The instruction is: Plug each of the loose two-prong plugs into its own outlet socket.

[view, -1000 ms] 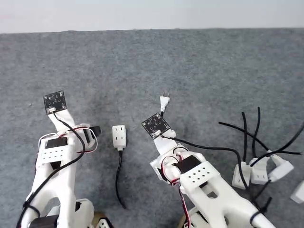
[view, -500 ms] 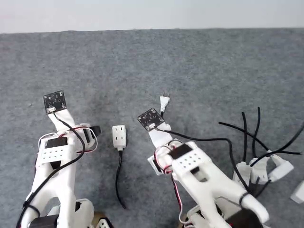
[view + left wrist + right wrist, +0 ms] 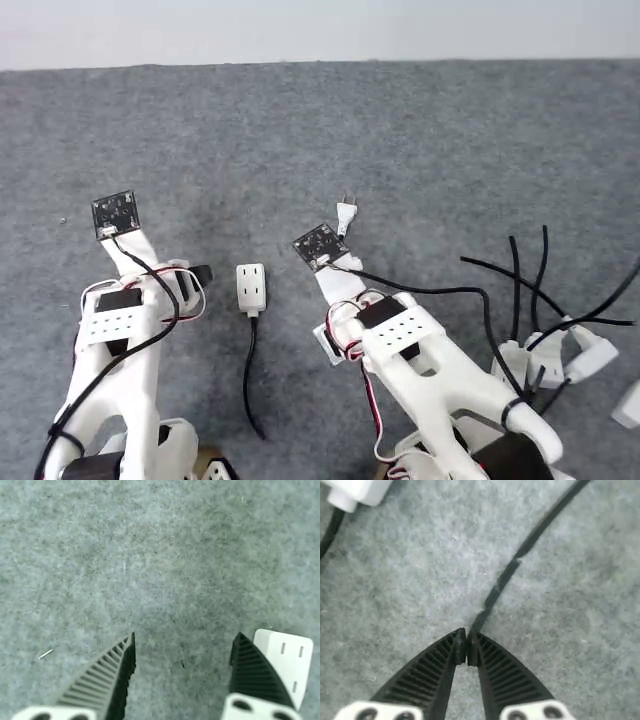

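Observation:
A white two-prong plug [image 3: 346,214] lies on the grey carpet just beyond the right arm's wrist camera [image 3: 320,246]. Its black cord [image 3: 506,575] runs across the carpet into the tips of my right gripper [image 3: 466,647], which is shut on it. A white outlet socket [image 3: 250,286] with its own black cord [image 3: 248,380] lies between the two arms, and a corner of the outlet socket [image 3: 355,490] also appears in the right wrist view. My left gripper [image 3: 185,645] hangs open over bare carpet, with the outlet socket [image 3: 287,665] just outside one finger.
Several more white sockets and plugs [image 3: 545,362] with black cords [image 3: 520,280] lie in a tangle at the right edge. The grey carpet [image 3: 320,130] stretches to a pale wall at the back.
The right arm has stretched forward and turned slightly left, with its wrist camera now closer to the plug. The left arm, plug and socket have kept still.

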Robot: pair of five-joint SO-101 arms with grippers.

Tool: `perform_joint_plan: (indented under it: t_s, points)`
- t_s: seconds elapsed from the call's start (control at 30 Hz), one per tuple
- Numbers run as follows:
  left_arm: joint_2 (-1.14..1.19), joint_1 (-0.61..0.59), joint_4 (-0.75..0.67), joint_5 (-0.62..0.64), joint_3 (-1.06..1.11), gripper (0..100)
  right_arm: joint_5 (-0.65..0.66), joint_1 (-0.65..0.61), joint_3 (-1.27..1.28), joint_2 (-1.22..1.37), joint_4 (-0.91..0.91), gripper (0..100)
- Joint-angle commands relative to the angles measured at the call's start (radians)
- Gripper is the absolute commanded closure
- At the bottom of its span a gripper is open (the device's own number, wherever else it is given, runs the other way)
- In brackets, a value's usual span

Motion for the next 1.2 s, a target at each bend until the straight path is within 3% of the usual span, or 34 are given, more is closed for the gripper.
perform_joint_plan:
  t_s: [0.0,0.23,0.43,0.83,0.97,1.17]
  points:
    - [-0.003,0.005,-0.018,-0.009,-0.05,71,0.009,0.022,-0.055,-0.007,0.013,99.0]
    - [-0.003,0.003,-0.018,-0.011,-0.048,71,0.043,0.005,-0.057,-0.033,0.047,98.6]
    - [-0.003,0.003,-0.018,-0.011,-0.047,71,0.037,-0.028,-0.049,-0.024,0.047,81.8]
    - [-0.003,0.008,-0.018,-0.011,-0.048,71,0.011,-0.059,-0.141,0.12,0.047,86.4]
    - [-0.003,0.008,-0.018,-0.011,-0.048,71,0.014,-0.054,-0.192,0.176,0.077,99.2]
    - [-0.003,0.008,-0.018,-0.011,-0.048,71,0.009,-0.012,-0.239,0.228,0.127,98.9]
